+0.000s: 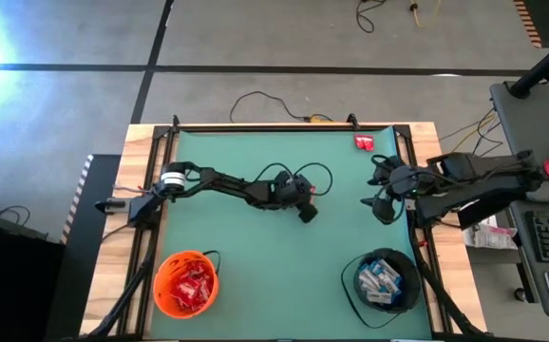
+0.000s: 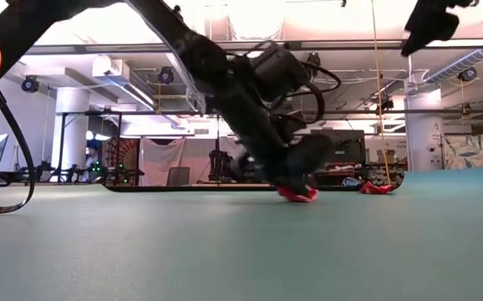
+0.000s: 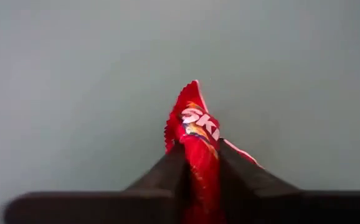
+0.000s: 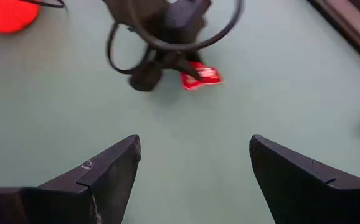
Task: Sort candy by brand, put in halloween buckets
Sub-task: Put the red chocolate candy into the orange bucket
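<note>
a green table (image 1: 255, 266) is seen from above, with two dark arms over it. the left gripper (image 1: 307, 213) is reached out to the middle of the table and is set low on the mat. in the left wrist view its two dark fingers (image 3: 167, 177) are pressed close on a red candy (image 3: 197, 140), and the shiny wrapper is squeezed up between them. in the low view the same red candy (image 2: 297, 194) is seen at the tip of the gripper, right down at the table top. it cannot be told if the candy is lifted off the mat or not.

the right gripper (image 1: 382, 202) is held near the right edge of the table, well apart from the left one. its fingers (image 4: 99, 177) are spread wide and nothing is held between them.

the orange bucket (image 1: 185, 282) is placed near the front left corner of the table, and red candies are piled inside it. the black bucket (image 1: 384, 280) is placed near the front right corner, and blue-and-white candies are packed inside it. one more red candy (image 1: 364, 142) is left lying near the far right corner of the table, alone on the mat. it is also seen in the low view (image 2: 377, 188), just past the gripped one.
</note>
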Controlling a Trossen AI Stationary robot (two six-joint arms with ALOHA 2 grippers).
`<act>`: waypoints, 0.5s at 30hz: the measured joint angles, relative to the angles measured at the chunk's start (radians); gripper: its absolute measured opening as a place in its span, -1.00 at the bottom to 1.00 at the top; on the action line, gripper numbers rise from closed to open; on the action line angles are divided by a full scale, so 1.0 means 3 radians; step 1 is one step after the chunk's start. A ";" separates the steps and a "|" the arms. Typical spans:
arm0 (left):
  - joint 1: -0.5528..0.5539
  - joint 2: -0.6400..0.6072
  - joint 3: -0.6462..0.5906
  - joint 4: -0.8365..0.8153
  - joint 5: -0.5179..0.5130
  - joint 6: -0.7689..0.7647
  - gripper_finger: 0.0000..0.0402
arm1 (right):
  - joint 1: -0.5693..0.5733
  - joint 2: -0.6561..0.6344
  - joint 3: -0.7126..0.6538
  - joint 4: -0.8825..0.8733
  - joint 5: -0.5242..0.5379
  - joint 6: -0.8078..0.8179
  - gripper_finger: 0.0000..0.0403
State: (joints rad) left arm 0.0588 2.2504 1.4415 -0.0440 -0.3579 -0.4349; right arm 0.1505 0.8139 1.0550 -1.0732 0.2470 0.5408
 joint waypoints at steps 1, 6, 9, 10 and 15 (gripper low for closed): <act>-0.0015 -0.0086 -0.0011 -0.0115 0.0010 0.0068 -0.83 | -0.0001 0.0001 0.0082 -0.0079 0.0005 -0.0047 0.45; -0.0100 -0.0708 -0.0032 -0.0890 0.0063 0.0318 -0.85 | 0.0001 0.0027 0.0442 -0.0264 0.0025 -0.0327 0.45; -0.0245 -0.1314 -0.0004 -0.1584 0.0174 0.0317 -0.84 | 0.0035 0.0028 0.0551 -0.0255 0.0017 -0.0511 0.45; -0.0327 -0.1501 0.0006 -0.1864 0.0311 0.0282 -0.85 | 0.0052 0.0027 0.0561 -0.0237 -0.0007 -0.0569 0.45; -0.0924 -0.2328 0.0179 -0.3222 0.1186 -0.0650 -0.92 | 0.0189 0.0055 0.0507 -0.0120 -0.0066 -0.0737 0.45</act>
State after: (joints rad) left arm -0.2184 1.5520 1.4950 -1.0105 -0.0022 -0.6300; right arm 0.2071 0.8305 1.2070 -1.1091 0.2272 0.3197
